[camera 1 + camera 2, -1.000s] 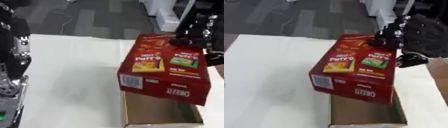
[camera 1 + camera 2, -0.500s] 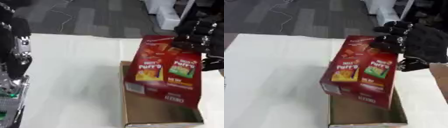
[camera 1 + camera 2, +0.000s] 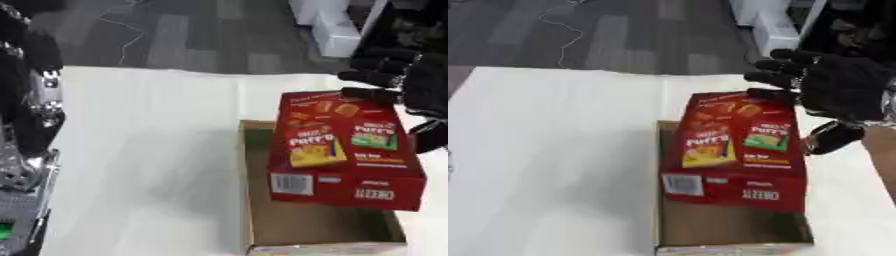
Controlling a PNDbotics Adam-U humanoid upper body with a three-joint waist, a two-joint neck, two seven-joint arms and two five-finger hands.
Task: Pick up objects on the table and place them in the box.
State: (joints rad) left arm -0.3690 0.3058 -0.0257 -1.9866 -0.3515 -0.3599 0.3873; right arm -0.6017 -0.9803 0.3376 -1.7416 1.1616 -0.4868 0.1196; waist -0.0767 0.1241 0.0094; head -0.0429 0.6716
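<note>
A red snack box (image 3: 732, 150) is tilted above the open cardboard box (image 3: 732, 227), its printed face up. My right hand (image 3: 837, 92) hovers at the red box's far right corner. Its fingers (image 3: 776, 77) are spread and nearly straight, the lowest one at the red box's far edge, and the thumb (image 3: 826, 141) hangs apart on the right. My left arm (image 3: 26, 115) shows along the left edge of the left eye view, black and silver; its hand is not clear to me.
A white cloth (image 3: 553, 150) covers the table to the left of the cardboard box. Beyond the table's far edge lie grey floor and white boxes (image 3: 767, 22). A cable (image 3: 566, 35) trails on the floor.
The red snack box has moved down but is still above the cardboard box. My right hand's fingers have spread and let go of it.
</note>
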